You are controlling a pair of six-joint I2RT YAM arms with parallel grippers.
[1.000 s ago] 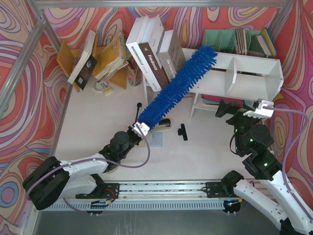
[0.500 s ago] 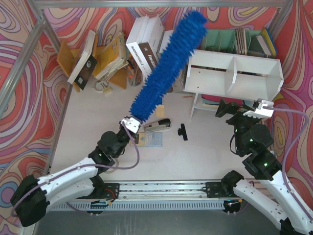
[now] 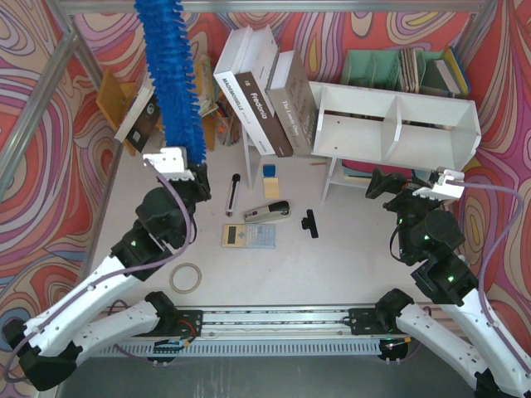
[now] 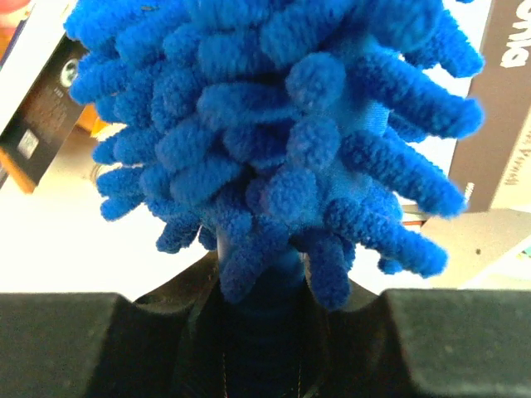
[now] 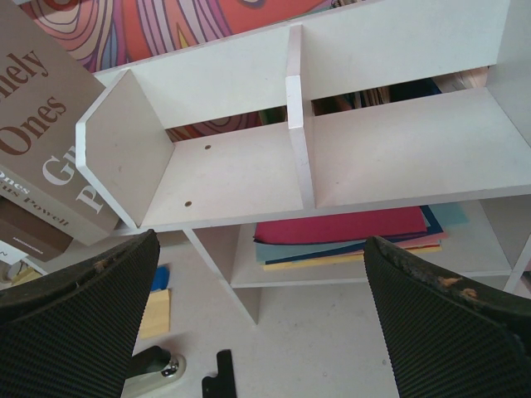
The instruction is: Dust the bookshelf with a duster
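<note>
The white bookshelf [image 3: 398,124] stands at the back right, its two compartments facing me; it fills the right wrist view [image 5: 241,182]. The bright blue duster [image 3: 172,75] stands nearly upright at the back left, well apart from the shelf. My left gripper [image 3: 182,166] is shut on its handle; in the left wrist view the fluffy head [image 4: 274,124] rises from between the jaws of that gripper [image 4: 270,311]. My right gripper [image 3: 408,187] is open and empty, just in front of the shelf's right half, its wide gap [image 5: 265,332] aimed at the shelf's underside.
Large books [image 3: 265,91] lean against the shelf's left end. A teal file organiser [image 3: 390,66] stands behind it and an orange book rack [image 3: 116,99] at the back left. On the table lie a stapler [image 3: 267,213], calculator [image 3: 249,236], tape roll [image 3: 186,278], pen [image 3: 232,195] and black clip [image 3: 310,222]. Coloured sheets [image 5: 348,228] lie under the shelf.
My left arm has swung the duster off the shelf's top left corner, leftwards and upright, to the back left. The right arm has not moved.
</note>
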